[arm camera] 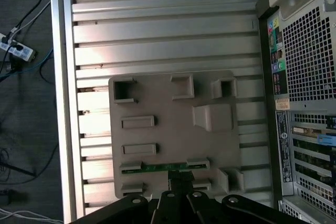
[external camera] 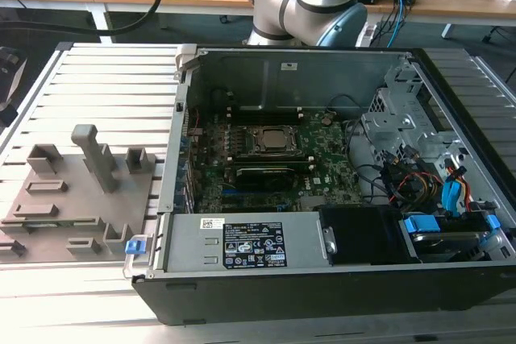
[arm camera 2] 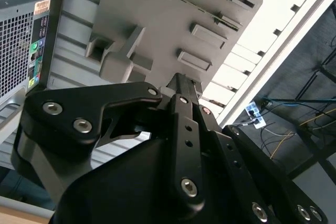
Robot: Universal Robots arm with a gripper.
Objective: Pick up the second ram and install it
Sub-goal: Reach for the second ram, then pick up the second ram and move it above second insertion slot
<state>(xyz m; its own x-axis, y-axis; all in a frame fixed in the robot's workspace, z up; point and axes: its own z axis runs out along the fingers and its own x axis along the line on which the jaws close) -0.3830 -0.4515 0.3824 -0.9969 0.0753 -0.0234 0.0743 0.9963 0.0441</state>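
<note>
The second ram [arm camera: 164, 168] is a thin green strip standing on edge between two small holders at one edge of the grey fixture plate [arm camera: 173, 129]. My gripper [arm camera: 180, 181] hangs well above that plate, its tips roughly over the strip and not touching it. In the second wrist view the black fingers [arm camera 2: 181, 90] lie close together with nothing between them, pointing at the plate. In the exterior view the fixture plate [external camera: 72, 199] lies at the exterior view's left of the open computer case [external camera: 322, 279], where the green motherboard [external camera: 266, 175] shows.
A tall grey block [external camera: 95, 155] and several low blocks rise from the fixture plate. The case's perforated rear wall [arm camera: 310, 77] stands close beside the plate. The slatted metal table [external camera: 113, 78] ends at a rail [arm camera: 64, 103], beyond which cables lie on the floor.
</note>
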